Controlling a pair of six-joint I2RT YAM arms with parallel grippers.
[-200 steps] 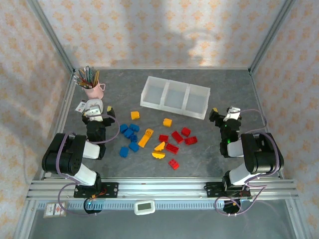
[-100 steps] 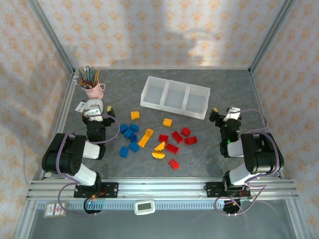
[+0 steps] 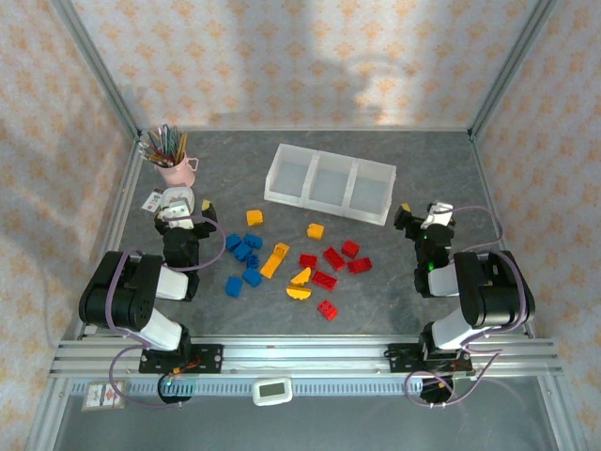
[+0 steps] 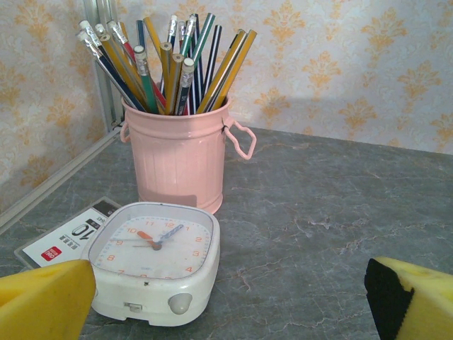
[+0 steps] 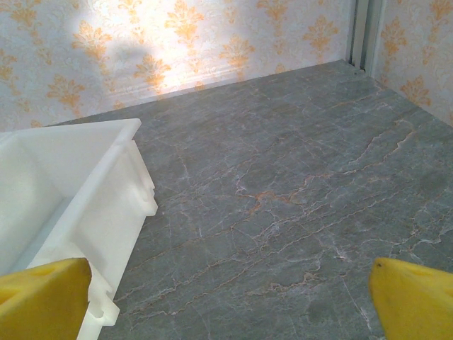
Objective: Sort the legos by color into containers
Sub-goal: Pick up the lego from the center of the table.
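The legos lie loose in the middle of the table: a blue cluster on the left, a red cluster on the right, and yellow ones between and behind them. The containers, three translucent white bins in a row, stand behind the bricks, and one end shows in the right wrist view. My left gripper is held above the table at the left, open and holding nothing, its yellow fingers wide apart. My right gripper sits at the right beside the bins, open too, with bare table between its fingers.
A pink cup of pencils stands at the back left, with a white clock and a small card just in front of my left gripper. Metal frame posts and wallpapered walls close in the table.
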